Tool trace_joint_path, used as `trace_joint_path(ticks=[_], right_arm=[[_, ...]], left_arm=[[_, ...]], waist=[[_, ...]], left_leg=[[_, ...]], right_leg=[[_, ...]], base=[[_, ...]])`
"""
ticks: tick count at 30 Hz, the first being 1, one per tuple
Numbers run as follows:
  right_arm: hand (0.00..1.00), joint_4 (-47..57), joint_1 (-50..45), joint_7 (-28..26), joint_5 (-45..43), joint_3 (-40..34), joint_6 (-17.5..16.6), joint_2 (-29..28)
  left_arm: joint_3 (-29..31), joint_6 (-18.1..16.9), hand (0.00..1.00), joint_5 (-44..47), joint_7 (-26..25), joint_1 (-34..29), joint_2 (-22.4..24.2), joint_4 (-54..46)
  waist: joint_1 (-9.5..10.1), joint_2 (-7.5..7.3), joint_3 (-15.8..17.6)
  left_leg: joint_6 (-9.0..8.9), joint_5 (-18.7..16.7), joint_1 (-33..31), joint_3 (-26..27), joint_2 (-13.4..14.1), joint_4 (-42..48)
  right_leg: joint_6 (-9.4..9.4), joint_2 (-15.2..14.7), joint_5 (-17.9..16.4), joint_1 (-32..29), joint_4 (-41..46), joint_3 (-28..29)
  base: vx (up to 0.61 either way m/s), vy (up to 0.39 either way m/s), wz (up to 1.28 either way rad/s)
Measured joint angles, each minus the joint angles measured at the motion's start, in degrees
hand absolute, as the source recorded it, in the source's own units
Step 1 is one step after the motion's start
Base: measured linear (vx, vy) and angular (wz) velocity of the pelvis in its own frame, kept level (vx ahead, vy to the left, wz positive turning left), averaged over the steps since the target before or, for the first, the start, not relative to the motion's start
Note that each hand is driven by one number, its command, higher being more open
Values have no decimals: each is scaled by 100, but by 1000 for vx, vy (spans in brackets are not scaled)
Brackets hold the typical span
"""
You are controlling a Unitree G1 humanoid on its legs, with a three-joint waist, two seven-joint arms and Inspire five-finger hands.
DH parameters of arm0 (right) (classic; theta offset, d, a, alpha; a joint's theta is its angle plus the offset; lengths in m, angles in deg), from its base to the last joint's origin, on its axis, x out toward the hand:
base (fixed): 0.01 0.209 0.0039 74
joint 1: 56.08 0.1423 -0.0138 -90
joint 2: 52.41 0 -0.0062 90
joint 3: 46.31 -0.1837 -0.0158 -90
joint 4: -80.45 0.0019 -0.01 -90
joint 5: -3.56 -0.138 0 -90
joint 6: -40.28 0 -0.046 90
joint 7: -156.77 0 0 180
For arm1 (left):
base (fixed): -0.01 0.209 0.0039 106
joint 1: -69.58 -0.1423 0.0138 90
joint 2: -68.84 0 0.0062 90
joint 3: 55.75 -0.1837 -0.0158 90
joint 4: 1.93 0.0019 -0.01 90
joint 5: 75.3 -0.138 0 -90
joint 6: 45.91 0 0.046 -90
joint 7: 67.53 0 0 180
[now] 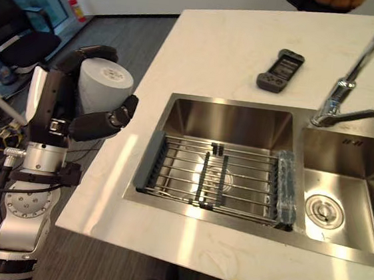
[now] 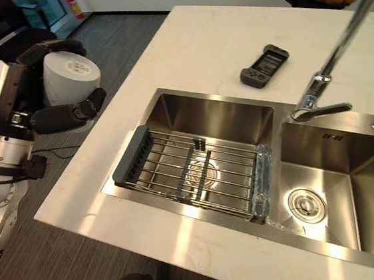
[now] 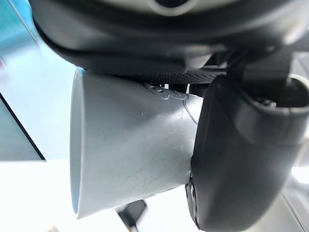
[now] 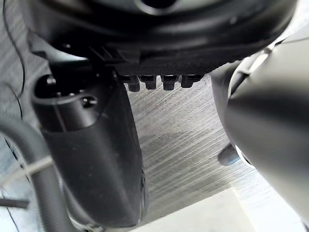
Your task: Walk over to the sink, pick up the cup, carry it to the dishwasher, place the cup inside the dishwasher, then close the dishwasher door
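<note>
White cup (image 1: 104, 86) in left hand's (image 1: 97, 123) closed grip, beside the counter (image 1: 216, 49), left of the sink (image 1: 229, 121)

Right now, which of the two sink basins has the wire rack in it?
The left basin: the wire rack spans it wall to wall. The right basin holds no rack, its drain bare.

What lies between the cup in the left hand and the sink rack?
Bare countertop, then the sink's left edge; both eye views show this.
</note>
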Motion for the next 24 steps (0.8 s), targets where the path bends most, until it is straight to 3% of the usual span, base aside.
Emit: trace_joint_path(ticks=[3,4,5,7,8,9,11,12,13,14,15,16,18,24], right_arm=[[100,-191,-21,14,123,1,-16,-6],[100,-274,-31,19,126,-39,-25,-11],[100,-309,-47,24,128,-45,-28,-25],[100,-289,-258,25,96,-239,-116,-95],[100,-290,-434,61,84,-272,-152,-111],[100,-401,-546,86,45,-345,-177,-101],[100,-403,-737,134,22,-494,-286,-143],[100,-461,-720,201,23,-482,-273,-225],[100,-485,-682,268,39,-477,-278,-255],[100,-518,-657,349,70,-485,-303,-268],[100,-513,-671,316,66,-496,-326,-265],[100,-512,-684,304,68,-501,-334,-284],[100,-510,-640,403,100,-538,-384,-222],[100,-504,-694,457,198,-747,-427,-391]], left_arm=[[622,-37,0,503,54,-239,174,117],[784,-66,0,742,87,-237,254,149],[845,-89,0,846,121,-236,276,147],[916,-183,0,1039,257,-206,282,150],[915,-272,0,1165,437,-152,297,153],[908,-360,0,1228,555,-102,334,143],[907,-449,0,1255,552,-62,417,134],[896,-479,0,1281,512,-29,498,134],[861,-484,0,1280,493,7,588,134],[747,-484,0,1273,481,109,728,132],[493,-484,0,1216,489,292,884,129],[387,-485,0,1198,499,331,952,115],[58,-455,0,1087,497,389,1126,93],[-154,-366,0,850,367,339,1409,-204]], waist=[[146,-27,-52],[153,-22,-73],[153,-21,-78],[68,-62,-109],[-8,-43,-130],[-14,-19,-145],[15,-24,-159],[63,-139,-211],[62,-158,-225],[33,-155,-224],[-192,-192,-209],[-285,-156,-211],[-298,-35,-181],[-151,-96,-136]], left_leg=[[-4,167,-73,-239,-56,-104],[52,352,-91,-151,-91,-333],[162,318,-99,-4,-79,-463],[327,271,-206,1250,124,-408],[511,346,-284,2177,281,-179],[497,414,-314,2672,305,-37],[551,378,-339,2895,154,44],[694,306,-368,2869,-6,3],[693,218,-392,2969,-55,-30],[723,28,-410,3440,-12,53],[782,-256,-428,4146,73,298],[896,-200,-431,4376,138,346],[916,-7,-465,4302,1,300],[1047,154,-496,3701,-467,-33]], right_leg=[[3,-22,-76,79,99,-382],[24,-66,-139,98,201,-640],[31,-116,-153,125,238,-795],[48,-212,-153,297,252,-1424],[67,-272,-168,432,344,-1856],[70,-415,-242,519,568,-2163],[-77,-653,-471,543,975,-2420],[-81,-751,-656,556,995,-2428],[19,-779,-642,588,983,-2457],[106,-805,-585,633,946,-2613],[177,-793,-545,748,752,-2880],[199,-802,-562,768,785,-2959],[296,-861,-629,810,929,-2973],[366,-939,-574,1060,1011,-3303]], base=[[-55,-25,57],[-77,-7,89],[-82,42,129],[-44,78,160],[29,133,195],[55,167,177],[26,252,103],[-17,219,63],[-25,104,55],[-30,142,129],[-34,150,153],[-31,146,162],[4,135,86],[2,67,59]])
